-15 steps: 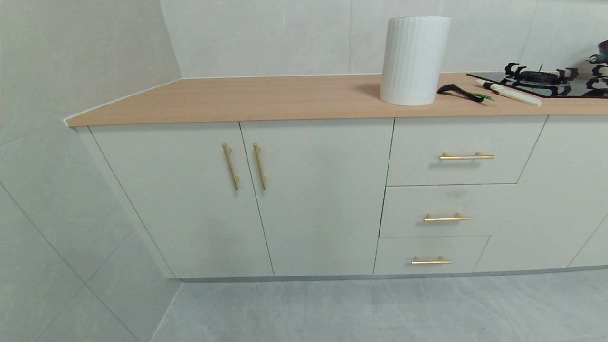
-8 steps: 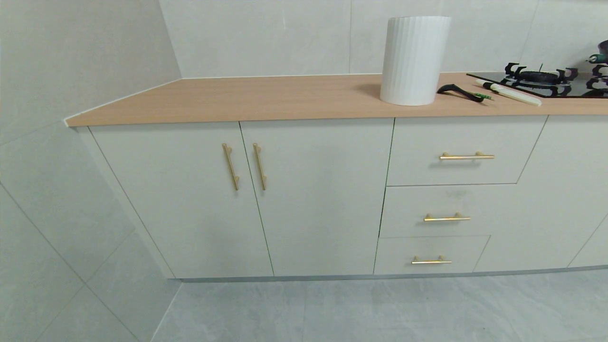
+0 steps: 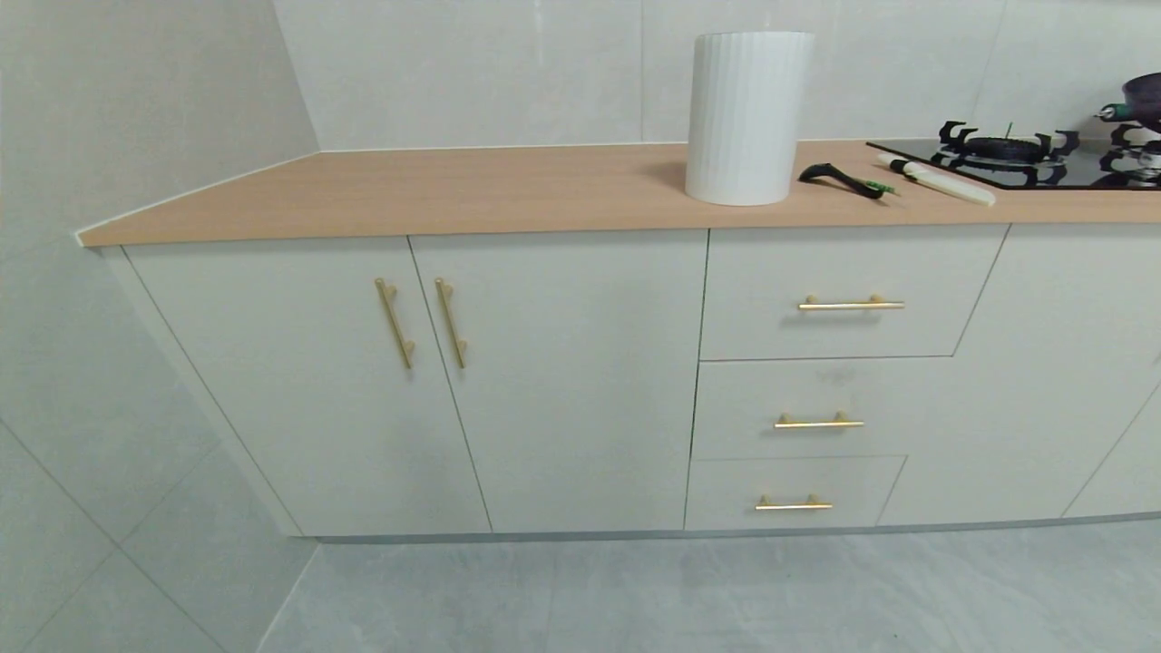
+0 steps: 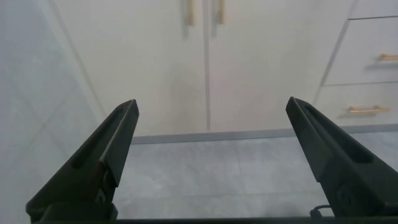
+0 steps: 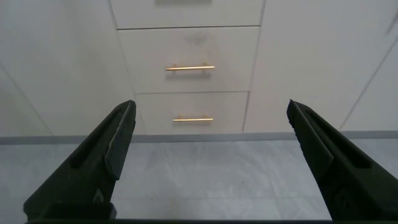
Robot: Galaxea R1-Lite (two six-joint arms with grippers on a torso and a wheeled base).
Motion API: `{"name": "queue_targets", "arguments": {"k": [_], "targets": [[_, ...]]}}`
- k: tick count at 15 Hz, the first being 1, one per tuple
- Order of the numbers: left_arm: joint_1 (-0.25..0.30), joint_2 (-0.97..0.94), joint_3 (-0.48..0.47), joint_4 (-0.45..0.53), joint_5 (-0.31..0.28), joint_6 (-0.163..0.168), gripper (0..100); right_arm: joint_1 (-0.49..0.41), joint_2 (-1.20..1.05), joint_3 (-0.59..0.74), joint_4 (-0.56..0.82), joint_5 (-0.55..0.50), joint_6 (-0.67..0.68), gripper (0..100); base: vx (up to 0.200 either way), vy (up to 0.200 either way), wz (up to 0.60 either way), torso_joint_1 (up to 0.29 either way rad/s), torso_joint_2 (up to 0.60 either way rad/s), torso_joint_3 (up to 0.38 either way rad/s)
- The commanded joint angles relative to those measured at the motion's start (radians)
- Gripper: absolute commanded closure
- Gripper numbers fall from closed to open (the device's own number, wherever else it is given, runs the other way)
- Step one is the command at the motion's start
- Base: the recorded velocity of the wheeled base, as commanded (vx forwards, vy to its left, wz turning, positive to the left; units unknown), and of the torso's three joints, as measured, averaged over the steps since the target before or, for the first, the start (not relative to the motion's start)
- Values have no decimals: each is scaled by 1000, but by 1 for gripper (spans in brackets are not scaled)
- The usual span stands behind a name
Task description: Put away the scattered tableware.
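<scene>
Left gripper [image 4: 210,107] fingers apart, facing cabinet doors [image 3: 435,381]. On table [image 3: 408,190]: white ribbed holder [image 3: 746,116], black utensil [image 3: 839,178] just beside it, then white knife [image 3: 939,179] near stove [image 3: 1025,168]. Right gripper [image 5: 209,107] fingers apart, facing drawers [image 5: 189,46].

Site is a domestic kitchen. Evidence: wood-look surface [image 3: 453,190] over pale cabinet doors [image 3: 562,381] and drawer stack [image 3: 816,390] with brass bar handles [image 3: 851,306]; gas hob [image 3: 1075,174] with black pan supports [image 3: 1002,145]; tiled walls [image 3: 472,73], tiled floor [image 3: 726,589].

Head camera looks down at cabinet [image 3: 580,381]; wrist cameras low, near floor, sharing drawers [image 5: 186,50].
</scene>
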Motion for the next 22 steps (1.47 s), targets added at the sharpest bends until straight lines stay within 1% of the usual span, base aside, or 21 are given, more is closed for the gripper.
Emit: {"name": "queue_targets", "arguments": {"k": [1,7,17,22], "targets": [[0,1,0,-1,0,-4,0,1,3,0,0,0,0,0,0,0,0,0,0,0],[0,1,0,-1,0,-4,0,1,3,0,0,0,0,0,0,0,0,0,0,0],[0,1,0,-1,0,-2,0,1,3,0,0,0,0,0,200,0,0,1,0,2],[0,1,0,-1,0,-2,0,1,3,0,0,0,0,0,0,0,0,0,0,0]]}}
